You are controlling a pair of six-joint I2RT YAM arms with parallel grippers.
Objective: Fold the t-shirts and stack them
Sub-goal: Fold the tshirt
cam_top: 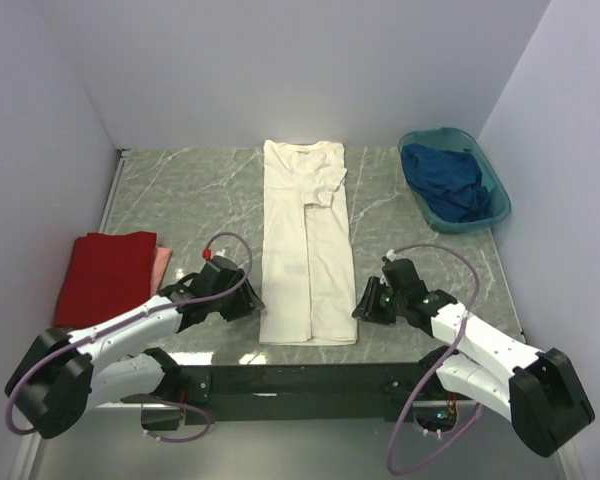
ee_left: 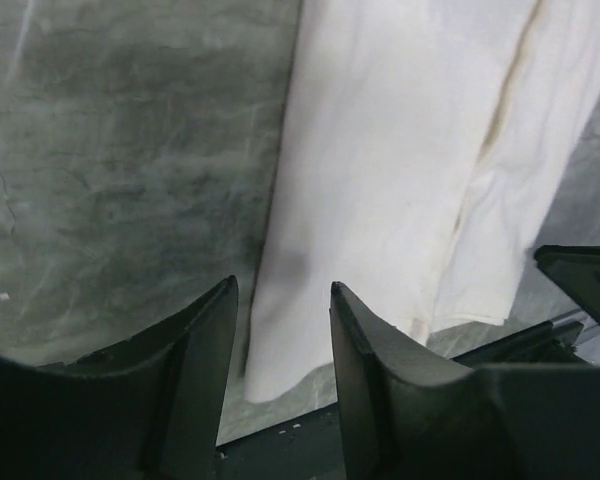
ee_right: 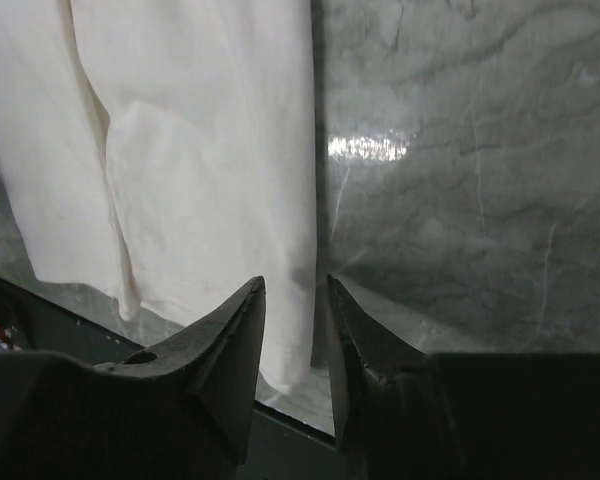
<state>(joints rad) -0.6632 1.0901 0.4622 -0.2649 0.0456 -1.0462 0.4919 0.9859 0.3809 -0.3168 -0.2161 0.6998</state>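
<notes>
Marbled table (cam_top: 180,190) is carrying all the shirts. Red t-shirt (cam_top: 105,275) is lying folded at 9 o'clock. Cream t-shirt (cam_top: 305,250) is lying centre, folded into a long strip. Dark blue t-shirt (cam_top: 445,180) is sitting bunched in teal basin (cam_top: 500,195) at 2 o'clock. Left gripper (cam_top: 248,300) and right gripper (cam_top: 365,305) are hovering at the cream hem corners, fingers spread, pinching nothing. Cross-fold, blue shirt and stacking are looking undone.

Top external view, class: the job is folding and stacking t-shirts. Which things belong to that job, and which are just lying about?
Belongs to the job:
cream-white t-shirt, laid out lengthways mid-table
red t-shirt, folded at the left
dark blue t-shirt, crumpled in the basin

Just lying about:
teal basin
marbled table
</notes>
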